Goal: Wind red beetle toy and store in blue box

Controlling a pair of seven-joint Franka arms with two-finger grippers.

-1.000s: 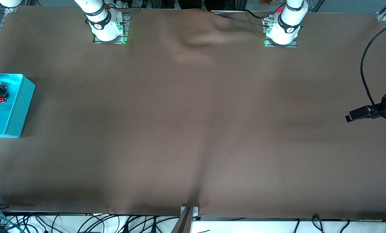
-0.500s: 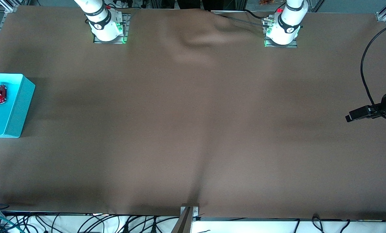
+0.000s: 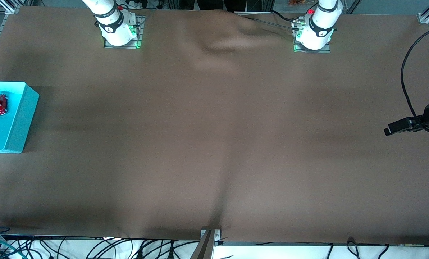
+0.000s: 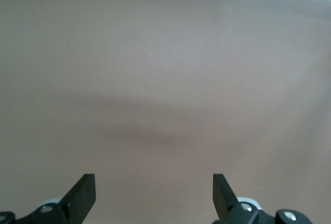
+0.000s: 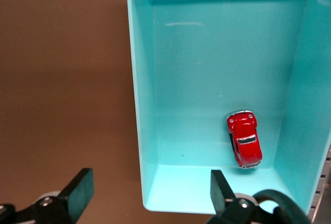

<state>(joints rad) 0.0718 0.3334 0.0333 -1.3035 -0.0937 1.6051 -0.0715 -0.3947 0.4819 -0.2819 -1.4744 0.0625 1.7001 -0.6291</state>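
Inside the blue box (image 5: pixel 155 94), at the right arm's end of the table (image 3: pixel 214 144), the red beetle toy (image 5: pixel 244 138) is seen lying on the cyan floor close to one wall, untouched. The right gripper (image 5: pixel 147 193) is held above the box rim with fingers (image 5: pixel 77 190) spread wide, the toy clear of them. The left gripper (image 4: pixel 154 195) is parked over bare cloth at the left arm's end, fingers wide, nothing held. One toy and one box are counted. No writing can be read.

One red beetle toy (image 5: pixel 244 138), one blue box (image 5: pixel 146 131).
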